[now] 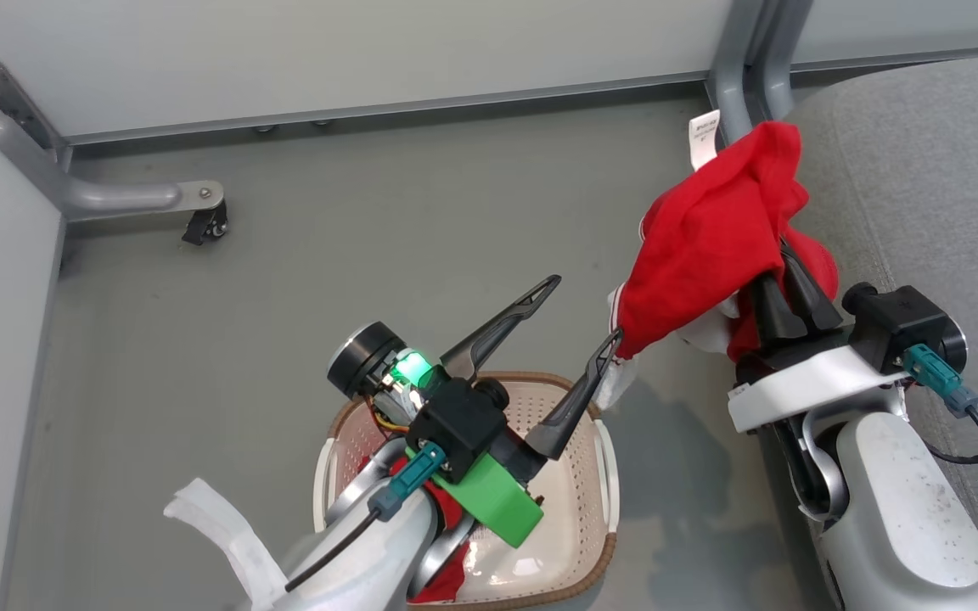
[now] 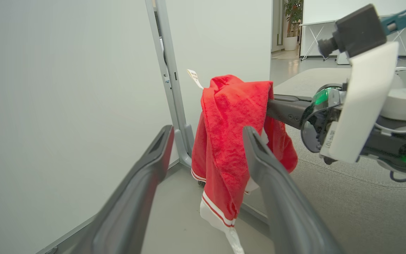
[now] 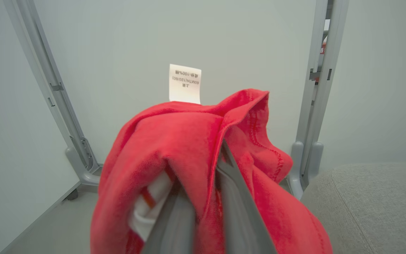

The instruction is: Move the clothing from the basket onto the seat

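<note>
The right gripper (image 1: 786, 284) is clamped on a red garment (image 1: 710, 238), dangling it beside the seat (image 1: 922, 170), above the floor (image 1: 328, 255). The left gripper (image 1: 584, 310), fingers apart, hovers over the basket (image 1: 578, 475), more red cloth (image 1: 446, 509) inside. Best to carry well over the cushion before releasing.

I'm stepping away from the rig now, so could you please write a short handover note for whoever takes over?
Left gripper: open, above the basket, holding nothing.
Right gripper: shut on one red garment, raised beside the seat's edge.
Second red garment: in the basket, under the left arm.
Done: nothing lies on the seat yet.
To do: lay the held garment on the seat, then fetch the second.
</note>
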`<state>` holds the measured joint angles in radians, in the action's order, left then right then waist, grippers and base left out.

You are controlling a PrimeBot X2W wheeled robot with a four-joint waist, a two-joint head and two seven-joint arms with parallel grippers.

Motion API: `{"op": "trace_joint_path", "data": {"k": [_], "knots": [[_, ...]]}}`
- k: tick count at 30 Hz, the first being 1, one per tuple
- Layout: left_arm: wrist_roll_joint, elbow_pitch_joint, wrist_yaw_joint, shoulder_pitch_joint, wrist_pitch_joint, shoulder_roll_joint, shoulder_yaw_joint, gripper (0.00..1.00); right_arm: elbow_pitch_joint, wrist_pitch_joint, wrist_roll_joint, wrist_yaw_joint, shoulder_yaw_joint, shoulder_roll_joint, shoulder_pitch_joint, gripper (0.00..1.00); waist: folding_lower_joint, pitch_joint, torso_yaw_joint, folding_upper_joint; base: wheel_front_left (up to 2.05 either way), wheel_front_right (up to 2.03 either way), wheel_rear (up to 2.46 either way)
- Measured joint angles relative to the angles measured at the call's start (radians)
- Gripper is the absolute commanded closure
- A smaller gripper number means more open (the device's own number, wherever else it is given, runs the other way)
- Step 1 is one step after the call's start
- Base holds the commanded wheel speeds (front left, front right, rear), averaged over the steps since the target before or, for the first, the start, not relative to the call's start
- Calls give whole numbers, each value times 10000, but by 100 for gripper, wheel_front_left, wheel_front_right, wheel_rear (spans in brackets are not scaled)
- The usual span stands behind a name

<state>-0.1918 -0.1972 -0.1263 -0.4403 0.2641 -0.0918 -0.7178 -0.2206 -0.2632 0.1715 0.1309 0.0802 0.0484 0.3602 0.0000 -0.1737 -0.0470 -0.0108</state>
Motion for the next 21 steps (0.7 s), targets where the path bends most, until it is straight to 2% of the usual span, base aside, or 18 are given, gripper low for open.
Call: {"op": "trace_joint_path", "data": {"k": [21], "knots": [[272, 98, 0, 50, -2, -343, 405, 0, 481, 0, 94, 0, -1216, 6, -1050, 100, 0, -333, 2505, 0, 0, 0, 0]]}}
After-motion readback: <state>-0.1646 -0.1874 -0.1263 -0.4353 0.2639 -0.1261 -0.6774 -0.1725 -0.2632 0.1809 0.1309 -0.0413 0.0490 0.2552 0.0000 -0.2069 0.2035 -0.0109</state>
